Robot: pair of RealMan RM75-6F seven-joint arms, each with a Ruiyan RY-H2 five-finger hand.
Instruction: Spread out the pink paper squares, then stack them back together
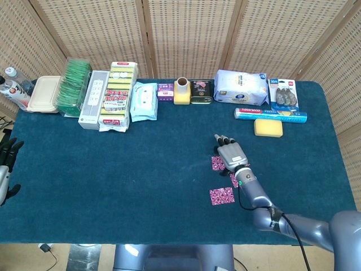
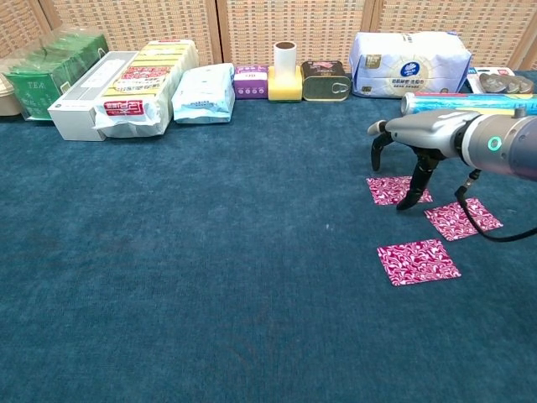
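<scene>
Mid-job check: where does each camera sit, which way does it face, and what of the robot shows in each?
Head view: high, looking down on the whole table; shows right hand, its arm, and left hand at the edge.
Chest view: low, looking across toward the back row; only the right hand.
Shared: right hand over three pink squares.

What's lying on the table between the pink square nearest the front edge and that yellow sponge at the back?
The right hand, another pink square and bare cloth, seen in the chest view.
</scene>
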